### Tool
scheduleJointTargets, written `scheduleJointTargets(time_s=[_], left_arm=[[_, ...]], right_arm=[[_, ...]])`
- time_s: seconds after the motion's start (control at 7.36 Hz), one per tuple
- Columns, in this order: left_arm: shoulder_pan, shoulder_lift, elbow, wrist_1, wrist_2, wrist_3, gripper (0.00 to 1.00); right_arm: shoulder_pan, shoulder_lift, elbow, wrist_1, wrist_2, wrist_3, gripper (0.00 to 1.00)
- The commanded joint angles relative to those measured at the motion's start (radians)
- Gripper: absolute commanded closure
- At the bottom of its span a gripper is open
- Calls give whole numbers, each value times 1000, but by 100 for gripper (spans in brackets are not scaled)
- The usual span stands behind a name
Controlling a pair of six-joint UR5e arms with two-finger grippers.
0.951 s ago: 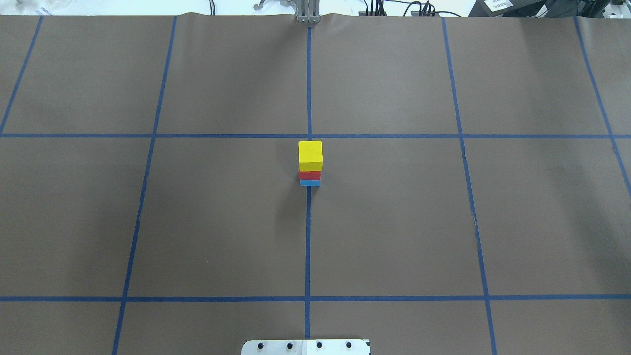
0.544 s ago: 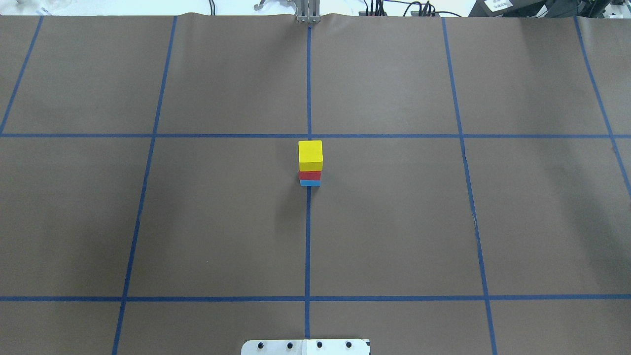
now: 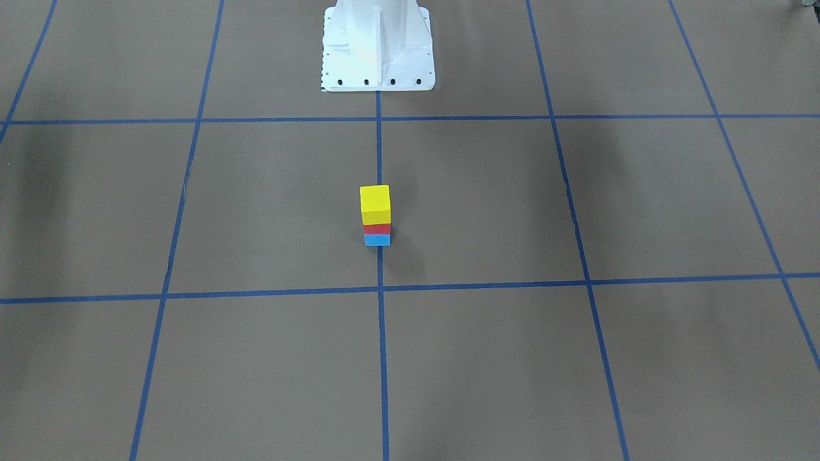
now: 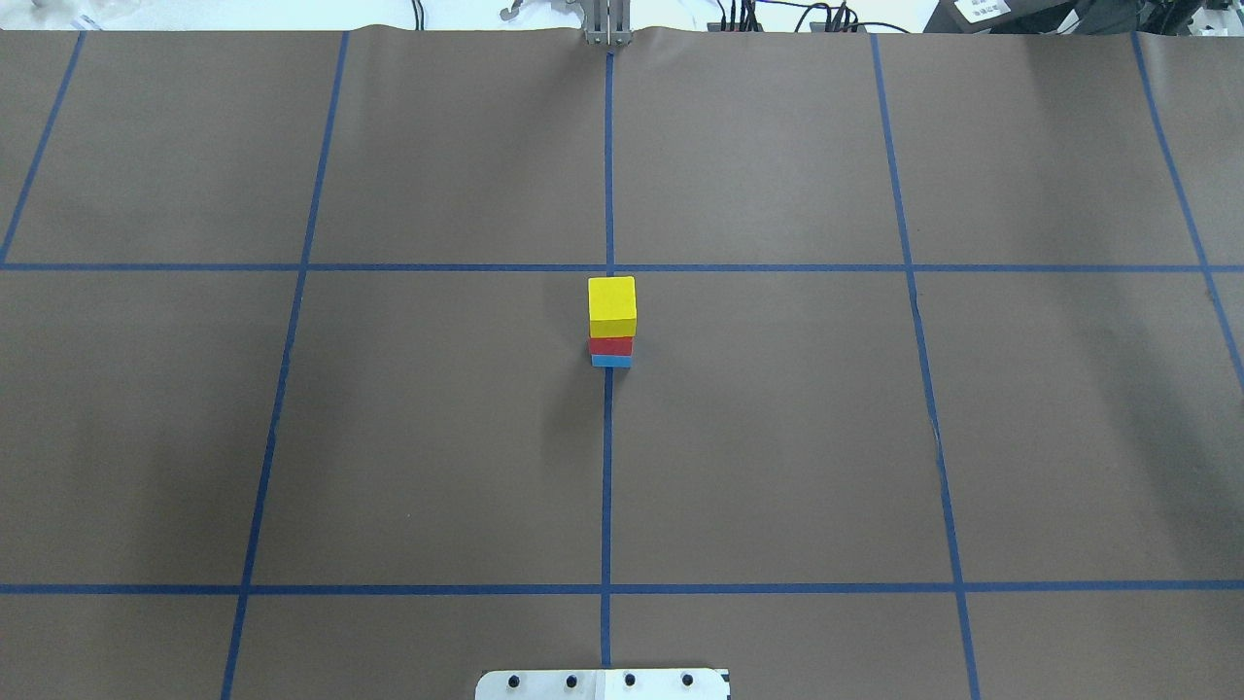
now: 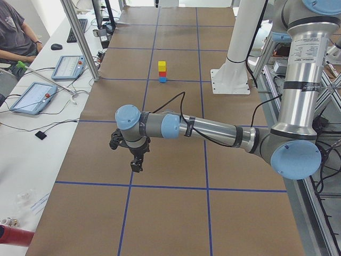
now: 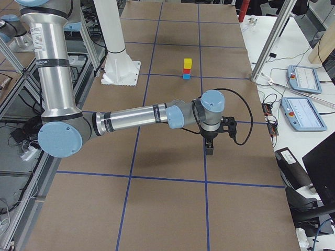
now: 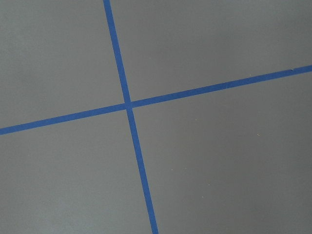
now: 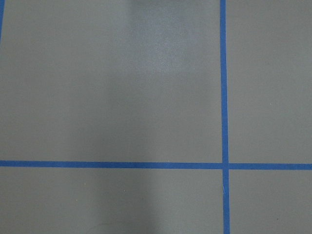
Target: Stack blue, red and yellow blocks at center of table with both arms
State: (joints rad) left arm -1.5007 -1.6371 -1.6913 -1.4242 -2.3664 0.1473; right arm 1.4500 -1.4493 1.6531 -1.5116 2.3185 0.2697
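1. Left gripper: it shows only in the exterior left view, where it points down over the brown table cover. From that view you cannot tell how far apart the fingers are. No block is at the fingers.
2. Right gripper: it shows only in the exterior right view, where it also points down over the table cover. You cannot tell its opening either. No block is at its fingers.
3. Wrist views: each shows bare table cover and a crossing of blue tape lines below the gripper.
4. Stack position: the three blocks stand well apart from both grippers, between them, at the table centre on the middle tape line and ahead of the robot base.
5. Stack order:
   - The blue block rests on the table cover.
   - The red block sits on the blue block.
   - The yellow block sits on the red block, upright and roughly in line with those below.
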Motion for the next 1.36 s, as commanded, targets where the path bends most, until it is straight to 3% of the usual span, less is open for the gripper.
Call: scheduleJointTargets(time_s=[0.0, 1.22], left_arm=[[0, -1, -5, -31, -2, -8, 0], [0, 5, -71, -36, -2, -8, 0]], right_arm=[[-20, 12, -15, -36, 2, -52, 0], [-54, 13, -7, -36, 15, -92, 0]])
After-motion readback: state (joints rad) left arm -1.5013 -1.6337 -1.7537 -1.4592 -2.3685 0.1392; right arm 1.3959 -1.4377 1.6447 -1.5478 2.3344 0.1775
